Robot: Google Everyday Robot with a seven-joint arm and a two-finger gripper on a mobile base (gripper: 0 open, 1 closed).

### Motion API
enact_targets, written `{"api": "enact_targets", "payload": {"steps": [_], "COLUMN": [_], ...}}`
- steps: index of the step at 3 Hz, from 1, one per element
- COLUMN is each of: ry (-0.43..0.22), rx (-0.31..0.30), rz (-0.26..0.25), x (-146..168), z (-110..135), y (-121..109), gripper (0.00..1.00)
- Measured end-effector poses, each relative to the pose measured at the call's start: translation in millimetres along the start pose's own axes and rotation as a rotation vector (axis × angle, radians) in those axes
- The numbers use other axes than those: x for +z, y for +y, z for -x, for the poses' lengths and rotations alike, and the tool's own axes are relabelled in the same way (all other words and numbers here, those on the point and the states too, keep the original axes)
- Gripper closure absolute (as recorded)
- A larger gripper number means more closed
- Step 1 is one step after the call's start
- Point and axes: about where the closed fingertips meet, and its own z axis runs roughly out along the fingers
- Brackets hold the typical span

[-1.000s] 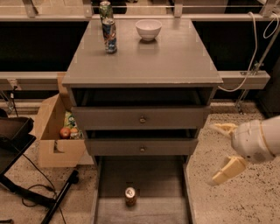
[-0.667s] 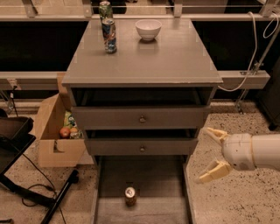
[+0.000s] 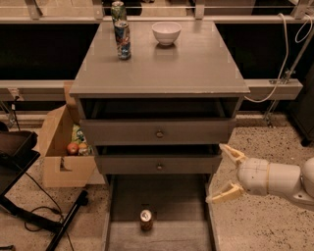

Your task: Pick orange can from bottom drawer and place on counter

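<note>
Three cans (image 3: pixel 117 9) (image 3: pixel 122 40) (image 3: pixel 146 220), one bowl (image 3: pixel 166 33), three drawers (image 3: pixel 186 131) (image 3: pixel 186 165), one gripper (image 3: pixel 217 173) beside bottom drawer (image 3: pixel 171 235).

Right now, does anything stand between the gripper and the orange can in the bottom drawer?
Nothing visible. The open gripper hangs at the right rail of the bottom drawer; the orange can stands mid-floor, only bare floor between them.
</note>
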Motion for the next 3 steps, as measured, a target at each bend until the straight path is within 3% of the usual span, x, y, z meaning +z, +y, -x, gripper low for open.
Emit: {"api": "enact_targets", "payload": {"steps": [1, 2, 3], "ry": [-0.009, -0.001, 0.012], "rx": [0.0, 0.008, 0.022], "rz": [0.001, 0.019, 0.041], "x": [5.9, 45.6, 110.4], "z": [-4.1, -44.7, -112.8], "y": [3.0, 15.6, 27.6], "gripper": [0.0, 0.0, 0.0]}}
